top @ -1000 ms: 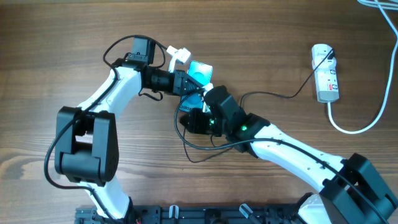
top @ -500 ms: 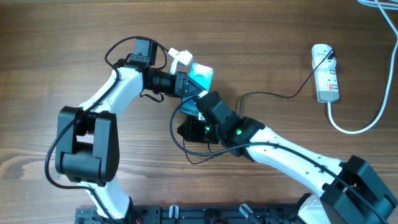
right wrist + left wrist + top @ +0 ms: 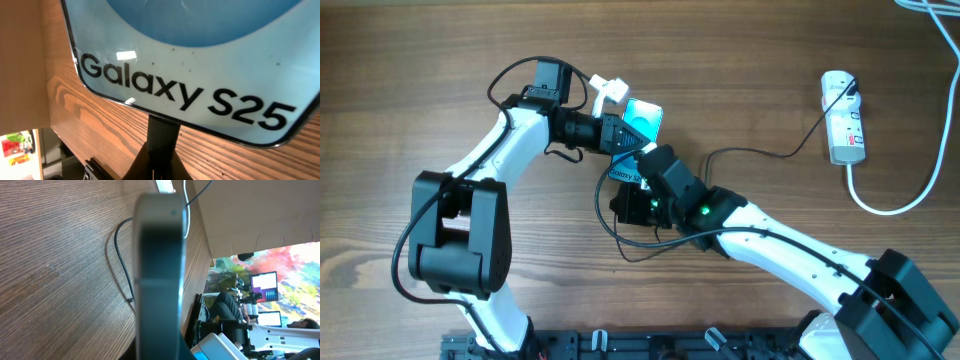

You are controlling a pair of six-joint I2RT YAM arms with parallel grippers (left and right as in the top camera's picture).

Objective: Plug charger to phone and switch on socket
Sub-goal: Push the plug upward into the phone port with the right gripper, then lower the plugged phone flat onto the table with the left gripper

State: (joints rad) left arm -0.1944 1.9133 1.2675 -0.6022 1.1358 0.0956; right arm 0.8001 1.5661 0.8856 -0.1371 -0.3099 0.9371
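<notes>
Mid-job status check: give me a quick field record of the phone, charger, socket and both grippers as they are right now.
phone: held by the left gripper, screen reads Galaxy S25
charger: black tip meets the phone's bottom edge; whether it is fully seated, cannot tell
left gripper: shut on phone
right gripper: shut on charger tip
socket: at the table's right end, away from both grippers; switch position too small to tell
</notes>
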